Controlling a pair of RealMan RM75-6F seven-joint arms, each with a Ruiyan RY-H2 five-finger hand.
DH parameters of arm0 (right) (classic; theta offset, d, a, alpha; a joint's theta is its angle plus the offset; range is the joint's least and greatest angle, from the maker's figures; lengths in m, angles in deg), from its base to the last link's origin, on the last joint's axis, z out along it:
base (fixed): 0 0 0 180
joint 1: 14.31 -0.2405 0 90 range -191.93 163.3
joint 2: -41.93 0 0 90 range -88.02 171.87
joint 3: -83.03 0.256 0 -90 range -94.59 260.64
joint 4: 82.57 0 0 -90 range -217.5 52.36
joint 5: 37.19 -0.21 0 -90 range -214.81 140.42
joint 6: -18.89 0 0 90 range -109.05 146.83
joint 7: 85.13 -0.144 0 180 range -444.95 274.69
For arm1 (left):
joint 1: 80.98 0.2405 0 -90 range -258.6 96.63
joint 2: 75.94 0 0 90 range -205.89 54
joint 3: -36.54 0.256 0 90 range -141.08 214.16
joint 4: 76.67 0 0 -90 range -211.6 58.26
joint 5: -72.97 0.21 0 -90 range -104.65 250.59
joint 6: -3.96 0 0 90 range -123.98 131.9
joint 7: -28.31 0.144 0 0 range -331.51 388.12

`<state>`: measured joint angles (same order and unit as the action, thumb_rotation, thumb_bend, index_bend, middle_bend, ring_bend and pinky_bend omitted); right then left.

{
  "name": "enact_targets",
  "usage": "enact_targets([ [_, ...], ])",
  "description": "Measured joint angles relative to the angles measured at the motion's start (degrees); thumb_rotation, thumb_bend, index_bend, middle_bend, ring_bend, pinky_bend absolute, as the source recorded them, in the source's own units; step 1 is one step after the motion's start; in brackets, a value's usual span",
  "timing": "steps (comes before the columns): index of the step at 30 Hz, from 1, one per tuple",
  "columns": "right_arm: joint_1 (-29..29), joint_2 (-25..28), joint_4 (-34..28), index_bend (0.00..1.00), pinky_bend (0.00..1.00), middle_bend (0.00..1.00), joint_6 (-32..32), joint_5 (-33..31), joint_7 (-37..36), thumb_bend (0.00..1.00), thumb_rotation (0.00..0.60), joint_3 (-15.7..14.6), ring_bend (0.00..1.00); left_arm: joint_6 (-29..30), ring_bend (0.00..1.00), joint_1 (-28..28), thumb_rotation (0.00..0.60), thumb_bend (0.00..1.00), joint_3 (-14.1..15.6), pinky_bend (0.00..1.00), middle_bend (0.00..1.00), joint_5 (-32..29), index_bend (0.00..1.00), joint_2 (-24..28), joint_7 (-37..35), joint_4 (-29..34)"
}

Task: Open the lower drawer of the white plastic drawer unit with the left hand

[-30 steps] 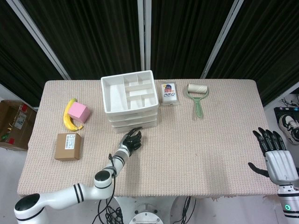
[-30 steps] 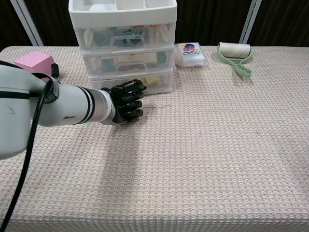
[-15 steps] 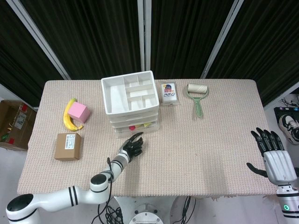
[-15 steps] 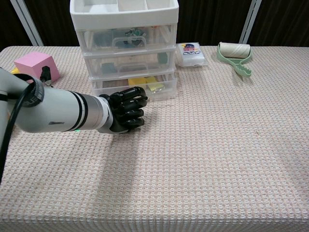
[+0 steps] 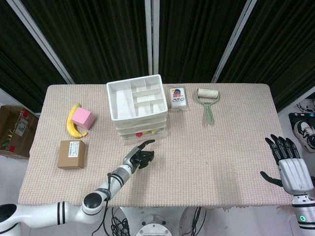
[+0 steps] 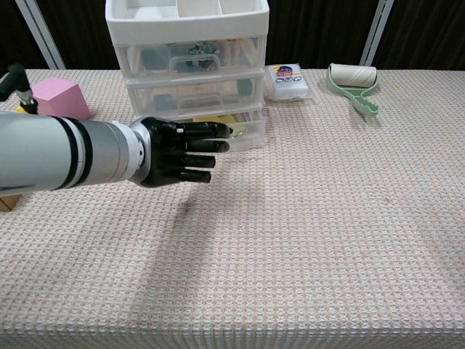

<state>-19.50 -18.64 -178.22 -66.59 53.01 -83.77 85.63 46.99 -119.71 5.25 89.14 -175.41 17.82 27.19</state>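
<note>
Lower drawer point(image 5: 143, 134) of the white drawer unit point(image 5: 136, 101), at the counter's point(image 5: 206, 157) rear centre, stands partly pulled out, yellow and red contents visible. Left robot hand point(image 6: 178, 149) is just in front of it, fingers extended and apart, holding nothing; contact with the drawer cannot be confirmed. Right robot hand point(image 5: 288, 160) is well apart at the counter's right edge, fingers spread, holding nothing.

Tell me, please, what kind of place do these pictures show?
Probably a robot test or recording room, not a home. A table with a woven cover stands before black curtains. Unrelated items are laid out on it: a white drawer unit, a banana, a lint roller.
</note>
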Motion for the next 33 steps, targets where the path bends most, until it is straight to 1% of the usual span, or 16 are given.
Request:
enact_targets([
  [3, -0.08, -0.04, 0.13, 0.00, 0.00, 0.00, 0.14, 0.11, -0.15, 0.06, 0.600, -0.08, 0.00, 0.36, 0.98, -0.08, 0.600, 0.51, 2.28, 1.00, 0.75, 8.67, 0.17, 1.72, 4.03, 0.99],
  [5, -0.03, -0.01, 0.20, 0.00, 0.00, 0.00, 0.13, 0.00, -0.31, 0.06, 0.600, -0.09, 0.00, 2.06, 0.99, -0.48, 0.600, 0.51, 4.13, 1.00, 0.76, 14.74, 0.17, 2.16, 7.52, 0.65],
  [8, 0.14, 0.03, 0.35, 0.00, 0.00, 0.00, 0.02, -0.28, -0.65, 0.06, 0.600, -0.08, 0.00, 6.25, 0.99, -1.71, 0.600, 0.51, 6.77, 1.00, 0.77, 20.50, 0.16, 1.92, 12.91, -1.49],
  [9, 0.17, 0.04, 0.39, 0.00, 0.00, 0.00, 0.00, -0.32, -0.70, 0.06, 0.600, -0.08, 0.00, 7.42, 0.99, -2.20, 0.600, 0.51, 7.41, 1.00, 0.77, 21.17, 0.16, 1.69, 14.21, -2.49],
  [14, 0.23, -0.03, 0.60, 0.00, 0.00, 0.00, 0.10, -0.42, -0.84, 0.06, 0.600, -0.18, 0.00, 11.77, 0.99, -5.21, 0.600, 0.51, 10.02, 1.00, 0.77, 21.17, 0.16, -0.80, 19.54, -8.47],
  [17, 0.26, -0.06, 0.73, 0.00, 0.00, 0.00, 0.20, -0.65, -1.00, 0.06, 0.600, -0.18, 0.00, 13.42, 0.99, -6.45, 0.600, 0.51, 11.30, 1.00, 0.77, 20.92, 0.16, -2.29, 21.91, -10.70],
  [20, 0.33, -0.08, 0.87, 0.00, 0.00, 0.00, 0.13, -0.69, -1.11, 0.06, 0.600, -0.18, 0.00, 14.06, 0.99, -7.24, 0.600, 0.51, 11.88, 1.00, 0.77, 20.02, 0.16, -3.07, 23.46, -11.84],
  [27, 0.38, -0.19, 1.19, 0.00, 0.00, 0.00, 0.28, -0.87, -1.48, 0.06, 0.600, -0.24, 0.00, 13.87, 0.99, -8.96, 0.600, 0.51, 12.52, 1.00, 0.77, 16.67, 0.16, -3.12, 27.52, -12.33],
  [29, 0.41, -0.22, 1.33, 0.00, 0.00, 0.00, 0.30, -0.94, -1.61, 0.06, 0.600, -0.25, 0.00, 12.98, 0.99, -9.51, 0.600, 0.51, 12.66, 1.00, 0.77, 15.55, 0.18, -2.48, 28.45, -11.60],
  [33, 0.43, -0.30, 1.48, 0.00, 0.00, 0.00, 0.43, -1.09, -1.71, 0.06, 0.600, -0.26, 0.00, 12.46, 0.99, -9.88, 0.600, 0.51, 12.81, 1.00, 0.77, 15.23, 0.24, -1.38, 28.68, -9.53],
])
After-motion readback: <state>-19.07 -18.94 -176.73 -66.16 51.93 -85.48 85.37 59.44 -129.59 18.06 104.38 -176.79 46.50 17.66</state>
